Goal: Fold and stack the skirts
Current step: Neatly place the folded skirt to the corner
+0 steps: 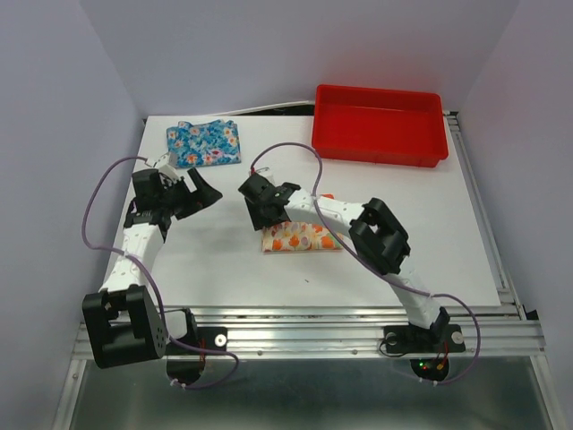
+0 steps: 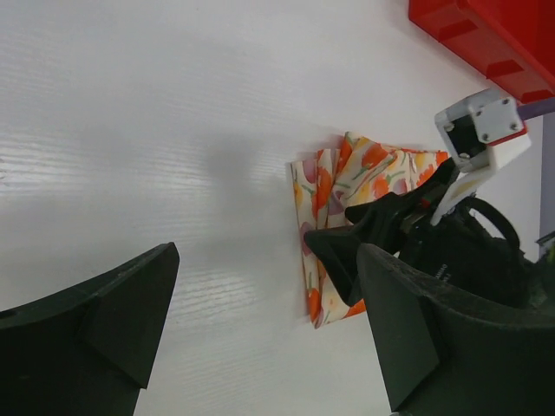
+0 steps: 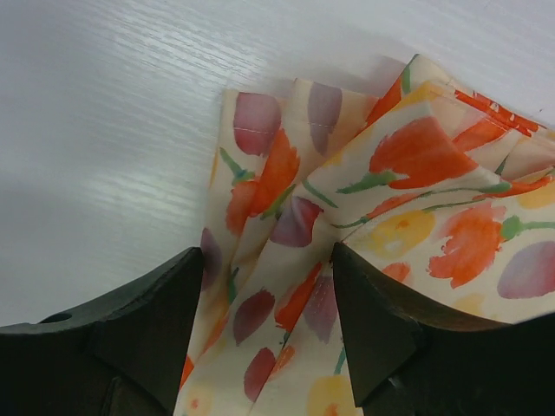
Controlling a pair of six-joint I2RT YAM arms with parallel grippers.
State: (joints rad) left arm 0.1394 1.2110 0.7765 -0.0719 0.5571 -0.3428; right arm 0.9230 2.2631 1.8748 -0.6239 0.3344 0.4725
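The cream-yellow skirt (image 1: 304, 239) with orange and red flowers lies folded in the middle of the table. My right gripper (image 1: 270, 215) reaches down onto its left end. In the right wrist view that gripper (image 3: 267, 256) stands open astride rumpled folds of the cream skirt (image 3: 416, 173), with cloth lying between the fingers. The blue floral skirt (image 1: 204, 143) lies folded at the far left of the table. Between the two skirts, my left gripper (image 1: 204, 190) hangs wide open over bare table (image 2: 264, 260). It faces the cream skirt (image 2: 368, 169) and holds nothing.
A red plastic tray (image 1: 376, 156) stands at the far right of the white table, its corner visible in the left wrist view (image 2: 486, 35). Purple cables loop from both arms. The table's metal rail runs along the near edge.
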